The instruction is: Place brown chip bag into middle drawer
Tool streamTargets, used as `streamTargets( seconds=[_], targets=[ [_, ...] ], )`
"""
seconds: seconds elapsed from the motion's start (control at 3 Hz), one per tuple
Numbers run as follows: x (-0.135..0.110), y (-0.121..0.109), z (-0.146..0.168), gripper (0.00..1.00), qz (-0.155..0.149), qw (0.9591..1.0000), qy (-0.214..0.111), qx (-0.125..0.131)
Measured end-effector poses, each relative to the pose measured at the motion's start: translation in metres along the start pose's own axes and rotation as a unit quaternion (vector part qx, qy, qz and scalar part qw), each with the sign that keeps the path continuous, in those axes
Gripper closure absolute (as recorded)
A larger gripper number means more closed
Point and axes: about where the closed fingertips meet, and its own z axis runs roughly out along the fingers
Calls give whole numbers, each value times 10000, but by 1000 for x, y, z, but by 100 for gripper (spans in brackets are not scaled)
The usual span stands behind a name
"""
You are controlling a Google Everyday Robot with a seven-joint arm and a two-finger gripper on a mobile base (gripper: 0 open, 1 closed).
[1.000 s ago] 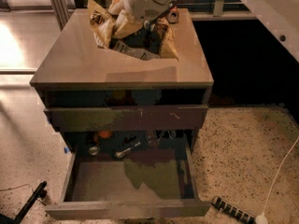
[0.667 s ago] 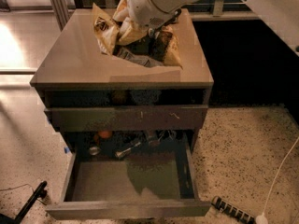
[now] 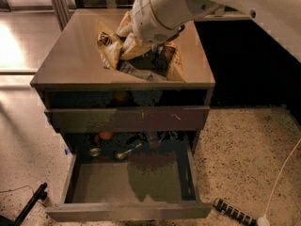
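The brown chip bag (image 3: pixel 141 60) is crinkled, dark brown with tan-yellow ends, and hangs over the front half of the cabinet top (image 3: pixel 70 55). My gripper (image 3: pixel 157 39) is mostly hidden behind the white wrist and is shut on the bag's upper part. Below, the middle drawer (image 3: pixel 103 185) is pulled out wide, showing a flat grey floor. The bag is above and behind the drawer opening.
A closed drawer front with faint white scratches (image 3: pixel 127 119) sits above the open drawer. A small red-orange can (image 3: pixel 106 135) and metal utensils (image 3: pixel 126 152) lie at the drawer's back. A power strip (image 3: pixel 233 212) and white cable (image 3: pixel 282 173) are on the floor at right.
The arm has carried the chip bag forward across the cabinet top toward its front edge. The drawer has not moved.
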Motion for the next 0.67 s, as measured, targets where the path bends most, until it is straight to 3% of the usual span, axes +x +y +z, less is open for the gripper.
streamTargets(
  seconds=[0.67],
  targets=[
    [2,1,8,100,33,9999,-96,25]
  ],
)
